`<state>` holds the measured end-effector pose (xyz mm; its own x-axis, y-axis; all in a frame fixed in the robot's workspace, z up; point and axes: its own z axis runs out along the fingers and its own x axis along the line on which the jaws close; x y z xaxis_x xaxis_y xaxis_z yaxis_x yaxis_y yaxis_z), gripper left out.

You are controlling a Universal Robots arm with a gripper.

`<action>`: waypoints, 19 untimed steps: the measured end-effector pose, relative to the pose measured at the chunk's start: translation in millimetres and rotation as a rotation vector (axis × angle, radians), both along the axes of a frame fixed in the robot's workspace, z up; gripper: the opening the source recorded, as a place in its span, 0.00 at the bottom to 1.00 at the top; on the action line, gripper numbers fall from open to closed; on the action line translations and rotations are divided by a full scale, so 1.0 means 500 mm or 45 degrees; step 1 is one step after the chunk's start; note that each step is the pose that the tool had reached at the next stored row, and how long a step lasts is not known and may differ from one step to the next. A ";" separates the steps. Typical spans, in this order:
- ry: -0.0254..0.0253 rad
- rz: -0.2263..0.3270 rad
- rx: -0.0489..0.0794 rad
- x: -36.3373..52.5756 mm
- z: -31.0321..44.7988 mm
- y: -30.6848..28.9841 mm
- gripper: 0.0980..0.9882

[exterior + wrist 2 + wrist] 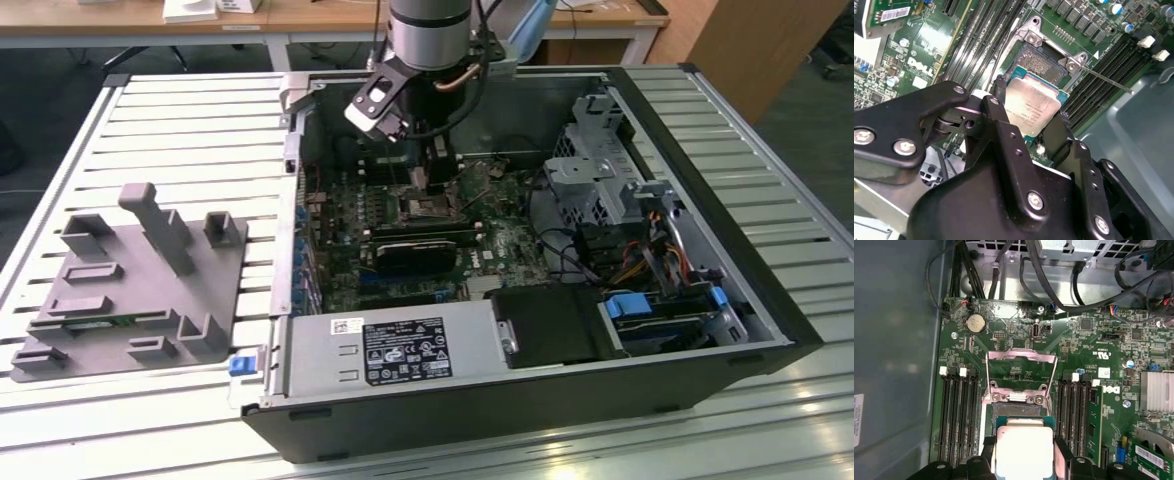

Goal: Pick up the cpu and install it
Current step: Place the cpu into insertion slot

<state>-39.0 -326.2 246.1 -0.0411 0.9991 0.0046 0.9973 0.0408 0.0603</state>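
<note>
Your jaws clenched small flat silver-grey square cpu by two opposite edges, just over open metal-framed socket on green motherboard. Judged light, stiff, smooth-topped, fragile underneath: edges were your right hold.

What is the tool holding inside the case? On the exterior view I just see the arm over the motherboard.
Observer: In both wrist views the tool grips the cpu by two opposite edges, with its metal plate facing the cameras.
Operator: Is the socket open?
Observer: Yes. In the first wrist view the bracket is swung up off the socket.
Operator: Is the cpu seated?
Observer: No. In the second wrist view it covers only part of the socket, and bare contacts show beyond its far edge.
</note>
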 end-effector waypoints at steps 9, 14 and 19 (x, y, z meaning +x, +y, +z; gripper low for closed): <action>0.0003 0.000 -0.002 0.000 -0.027 0.001 0.50; 0.0008 0.000 -0.002 0.000 -0.041 0.007 0.50; 0.0008 -0.003 -0.002 0.001 -0.052 0.010 0.50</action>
